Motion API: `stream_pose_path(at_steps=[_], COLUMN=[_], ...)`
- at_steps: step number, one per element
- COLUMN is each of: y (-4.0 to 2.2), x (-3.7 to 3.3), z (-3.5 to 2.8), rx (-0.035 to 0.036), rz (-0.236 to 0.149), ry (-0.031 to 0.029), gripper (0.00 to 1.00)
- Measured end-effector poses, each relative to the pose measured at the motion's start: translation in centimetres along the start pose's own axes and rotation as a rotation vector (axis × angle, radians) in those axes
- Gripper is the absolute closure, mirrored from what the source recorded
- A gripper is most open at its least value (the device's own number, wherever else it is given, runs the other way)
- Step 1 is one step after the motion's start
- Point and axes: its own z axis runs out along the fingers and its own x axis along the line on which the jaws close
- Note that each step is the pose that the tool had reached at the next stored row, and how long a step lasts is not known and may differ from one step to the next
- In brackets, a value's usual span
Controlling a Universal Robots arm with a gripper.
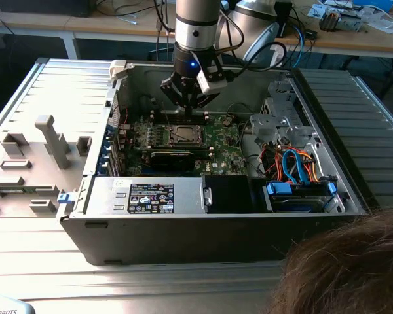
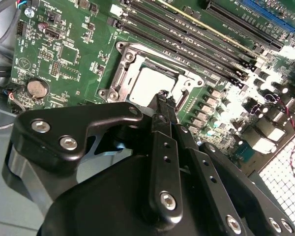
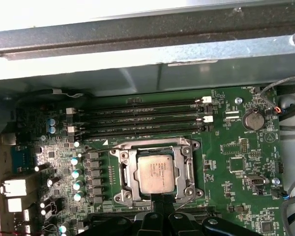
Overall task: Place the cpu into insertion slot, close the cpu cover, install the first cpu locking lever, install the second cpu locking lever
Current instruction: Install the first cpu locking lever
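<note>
Lying on its side on the ribbed metal table (image 1: 59, 85), an open computer case (image 1: 183, 235) has its inside facing up. The robot arm (image 1: 196, 26) hangs down into it from above, towards the far wall. A grey tray (image 1: 26, 170) with moulded blocks sits on the table at the exterior view's left, just beside the case. A person's hair (image 1: 354, 261) shows at the near corner on the exterior view's right.

Inside the case, a grey power supply box (image 1: 150, 196) runs along the near wall. A bundle of orange and blue cables (image 1: 295, 163) lies towards the exterior view's right end. The green motherboard (image 1: 226, 147) lies flat on the case floor, beyond the box.

In the first wrist view, four long black memory slots (image 3: 137, 118) run side by side across the board, between the case wall and the socket (image 3: 119, 167). The cover (image 3: 182, 169) lies flat inside the socket's silvery rim. The chip (image 3: 156, 172) sits in the socket, its pale metal top showing through the cover's square window.

The gripper (image 2: 163, 96) hangs low over the edge of the socket. Its dark fingers are drawn together so the tips meet just beside the chip. Whether anything thin is pinched between them I cannot tell. A coin battery (image 3: 254, 119) sits on the board, well apart from the socket.
</note>
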Motion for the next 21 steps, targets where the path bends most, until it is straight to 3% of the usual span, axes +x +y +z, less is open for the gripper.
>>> stream_pose_path(at_steps=[21], y=[0.0], x=[0.0], z=[0.0], rx=[0.0017], rz=[-0.078], ry=[-0.0031], gripper=[0.89])
